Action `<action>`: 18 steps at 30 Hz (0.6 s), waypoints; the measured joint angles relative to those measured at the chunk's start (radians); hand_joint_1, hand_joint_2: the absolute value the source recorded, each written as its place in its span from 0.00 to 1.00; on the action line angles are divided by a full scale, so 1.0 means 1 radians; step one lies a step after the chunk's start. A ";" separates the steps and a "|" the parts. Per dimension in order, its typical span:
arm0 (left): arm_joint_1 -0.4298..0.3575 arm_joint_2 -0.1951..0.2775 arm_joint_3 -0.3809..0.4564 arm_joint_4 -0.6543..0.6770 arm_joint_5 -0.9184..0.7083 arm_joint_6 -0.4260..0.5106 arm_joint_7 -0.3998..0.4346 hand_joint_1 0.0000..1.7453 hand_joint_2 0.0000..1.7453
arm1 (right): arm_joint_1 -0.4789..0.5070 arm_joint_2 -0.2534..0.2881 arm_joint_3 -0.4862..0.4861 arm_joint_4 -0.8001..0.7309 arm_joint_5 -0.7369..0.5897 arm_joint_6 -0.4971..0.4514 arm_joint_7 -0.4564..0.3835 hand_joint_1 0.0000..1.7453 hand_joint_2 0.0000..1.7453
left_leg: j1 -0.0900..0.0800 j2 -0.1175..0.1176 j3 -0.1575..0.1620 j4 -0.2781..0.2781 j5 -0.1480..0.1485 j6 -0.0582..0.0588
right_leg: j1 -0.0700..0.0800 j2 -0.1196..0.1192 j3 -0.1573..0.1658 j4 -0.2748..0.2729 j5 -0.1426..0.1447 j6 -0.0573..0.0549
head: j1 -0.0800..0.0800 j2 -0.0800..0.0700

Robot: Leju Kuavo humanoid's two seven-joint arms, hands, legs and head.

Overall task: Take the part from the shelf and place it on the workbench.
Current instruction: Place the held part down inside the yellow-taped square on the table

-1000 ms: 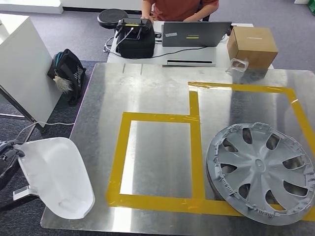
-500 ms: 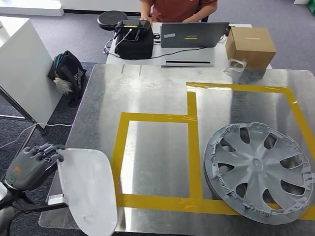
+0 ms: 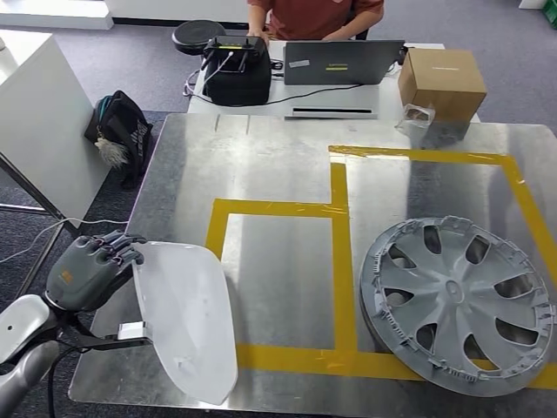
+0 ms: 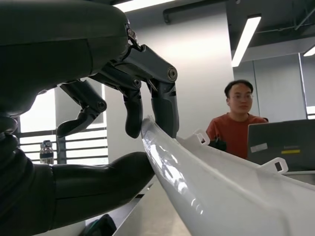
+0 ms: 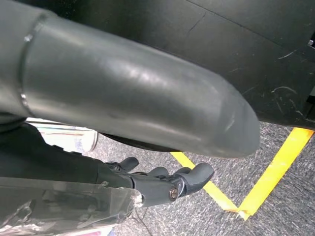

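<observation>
Fingers (image 4: 163,105) of the left hand (image 3: 89,272) grasp the white part (image 3: 187,318) at its far-left corner: in the left wrist view the dark fingers press on the top of the rim and the thick thumb lies beneath it, so the edge is pinched between them. In the head view the fingers curl over the part's far-left corner, the hand's grey back facing up.

Against the earlier frames, the left hand and the white part have travelled right and farther in over the surface (image 3: 282,165). A second ago the part hung mostly off the near-left corner with the hand barely showing; now the whole hand shows and the part's right edge reaches the left bar of the yellow tape square (image 3: 282,209), overlapping its near-left corner. The part is turned more on edge than before, its broad face tilted toward the right. Whether it touches the surface cannot be told.

A small white tab (image 3: 131,331) sticks out of the part just near the hand.

The grey wheel cover (image 3: 456,300) lies flat at the near right, across the tape line, in the same spot as before.

The right hand (image 5: 163,183) hangs over grey carpet with a yellow floor line; its fingers are loosely apart and hold nothing.

Beyond the surface a person in a red shirt (image 3: 315,16) sits behind a laptop (image 3: 345,61), with a cardboard box (image 3: 441,83) to the right.
</observation>
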 joint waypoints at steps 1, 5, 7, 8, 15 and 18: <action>-0.002 -0.001 -0.003 0.001 0.000 0.000 0.000 1.00 1.00 | 0.000 0.000 0.000 0.000 0.000 0.000 0.000 0.00 0.00 | 0.000 0.000 0.000 0.000 0.000 0.000 | 0.000 0.000 0.000 0.000 0.000 0.000 | 0.000 0.000; -0.011 -0.003 -0.018 0.003 -0.002 -0.007 0.009 1.00 1.00 | -0.001 0.002 0.000 0.000 0.000 0.000 0.000 0.00 0.00 | 0.000 0.000 0.001 0.000 0.000 0.000 | 0.000 0.000 -0.002 0.000 0.000 0.000 | 0.000 0.000; -0.023 -0.007 -0.026 0.006 -0.004 -0.023 0.016 1.00 1.00 | -0.001 0.002 0.000 0.000 0.002 0.000 0.000 0.00 0.00 | 0.000 0.000 0.001 0.000 0.000 0.000 | 0.000 0.000 -0.006 0.000 0.000 0.000 | 0.000 0.000; -0.033 -0.010 -0.033 0.008 -0.005 -0.031 0.018 1.00 1.00 | -0.002 0.002 0.000 0.000 0.003 0.000 0.000 0.00 0.00 | 0.000 0.000 0.001 0.000 0.000 0.000 | 0.000 -0.001 -0.008 0.000 -0.001 0.000 | 0.000 0.000; -0.199 -0.102 -0.153 0.053 -0.002 -0.127 0.039 1.00 1.00 | -0.004 0.002 0.000 0.000 0.006 0.004 0.000 0.00 0.00 | 0.000 -0.002 0.001 0.000 0.001 0.002 | -0.001 -0.003 -0.008 0.000 0.001 0.002 | 0.000 0.000; -0.289 -0.165 -0.230 0.075 0.006 -0.176 0.070 1.00 1.00 | -0.003 0.002 0.000 0.000 0.007 0.009 0.000 0.00 0.00 | -0.001 -0.002 0.000 0.000 0.002 0.003 | -0.002 -0.002 0.000 0.000 0.003 0.004 | 0.000 0.000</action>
